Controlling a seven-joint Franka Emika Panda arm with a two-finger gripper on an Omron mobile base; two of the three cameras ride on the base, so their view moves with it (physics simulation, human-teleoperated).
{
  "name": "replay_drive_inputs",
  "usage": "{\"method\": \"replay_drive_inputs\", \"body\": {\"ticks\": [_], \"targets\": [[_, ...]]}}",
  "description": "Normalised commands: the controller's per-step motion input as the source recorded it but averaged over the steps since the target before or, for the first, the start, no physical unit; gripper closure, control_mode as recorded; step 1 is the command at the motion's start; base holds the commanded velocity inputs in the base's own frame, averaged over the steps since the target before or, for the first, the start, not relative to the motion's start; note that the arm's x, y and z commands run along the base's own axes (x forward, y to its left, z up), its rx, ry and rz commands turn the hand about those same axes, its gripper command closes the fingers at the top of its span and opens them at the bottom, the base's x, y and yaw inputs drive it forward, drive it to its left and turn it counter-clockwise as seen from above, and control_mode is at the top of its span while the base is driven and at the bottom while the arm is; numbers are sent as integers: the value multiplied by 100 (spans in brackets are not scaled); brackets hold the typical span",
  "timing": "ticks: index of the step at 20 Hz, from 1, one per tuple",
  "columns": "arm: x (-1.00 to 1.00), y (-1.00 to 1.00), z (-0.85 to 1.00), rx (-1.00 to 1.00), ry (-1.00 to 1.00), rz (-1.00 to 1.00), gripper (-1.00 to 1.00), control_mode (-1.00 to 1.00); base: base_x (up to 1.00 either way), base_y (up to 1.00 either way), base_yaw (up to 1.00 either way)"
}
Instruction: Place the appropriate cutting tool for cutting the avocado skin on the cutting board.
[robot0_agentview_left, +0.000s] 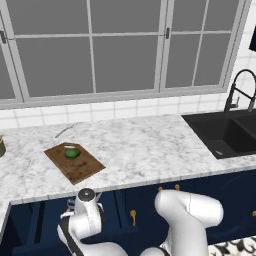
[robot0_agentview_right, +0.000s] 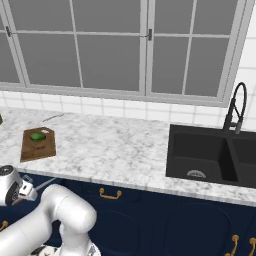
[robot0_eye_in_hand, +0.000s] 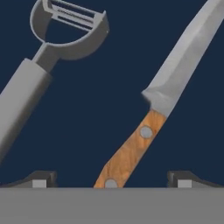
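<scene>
Open pincer (robot0_eye_in_hand: 112, 181) poised over the slim wooden-handled, silver-bladed knife (robot0_eye_in_hand: 164, 100), handle between its spread tips.

The all-metal fork-headed peeler (robot0_eye_in_hand: 39, 65) lies just left; drifting sideways risks grabbing it. The dark brown wooden cutting board (robot0_agentview_left: 82, 167) with the small green avocado (robot0_agentview_left: 72, 153) waits on the counter above.

Glossy white arm (robot0_agentview_left: 187, 212), all fat rounded shells and smooth bulging links. Dark bands at the joints, black seams between segments. Round grey cap with a darker ring on the wrist end (robot0_agentview_right: 6, 172). Two small dark fingertips (robot0_eye_in_hand: 41, 179) with pale square pads on the hand (robot0_eye_in_hand: 111, 181).
</scene>
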Motion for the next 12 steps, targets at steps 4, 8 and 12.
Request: {"method": "replay_drive_inputs", "body": {"ticks": [4, 8, 12], "targets": [[0, 11, -1, 0, 0, 0, -100, -100, 0, 0, 0], [0, 25, -8, 0, 2, 0, 100, -100, 0, 0, 0], [0, 0, -5, 0, 7, 0, 100, -100, 0, 0, 0]]}}
